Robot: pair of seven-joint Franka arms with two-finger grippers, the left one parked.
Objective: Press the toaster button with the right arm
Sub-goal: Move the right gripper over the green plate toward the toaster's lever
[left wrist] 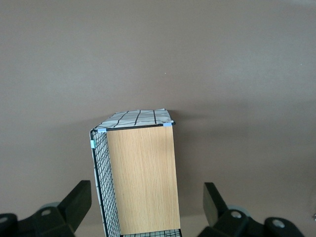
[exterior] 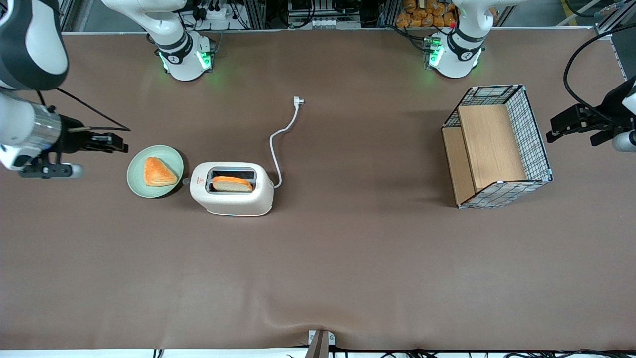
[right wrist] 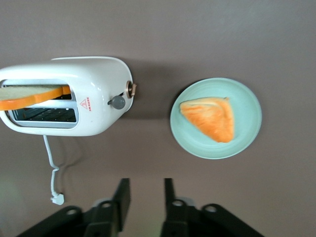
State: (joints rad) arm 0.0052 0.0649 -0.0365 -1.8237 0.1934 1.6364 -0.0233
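Note:
The cream-white toaster (exterior: 233, 201) (right wrist: 98, 74) stands on the brown table with a slice of bread (exterior: 232, 184) sticking up out of one slot. The toaster button (right wrist: 118, 102), a small grey knob, protrudes from the short end by the red triangle and faces the green plate; it barely shows in the front view (exterior: 186, 182). The right arm's gripper (exterior: 121, 145) (right wrist: 146, 183) hovers above the table at the plate's outer edge, well apart from the toaster. It is open, with nothing between its fingers.
A green plate (exterior: 134, 174) (right wrist: 247, 98) with a triangular piece of toast (exterior: 159, 171) lies beside the toaster's button end. The toaster's white cord ends in a plug (exterior: 298, 101) farther from the front camera. A wire basket with wooden panels (exterior: 497, 146) stands toward the parked arm's end.

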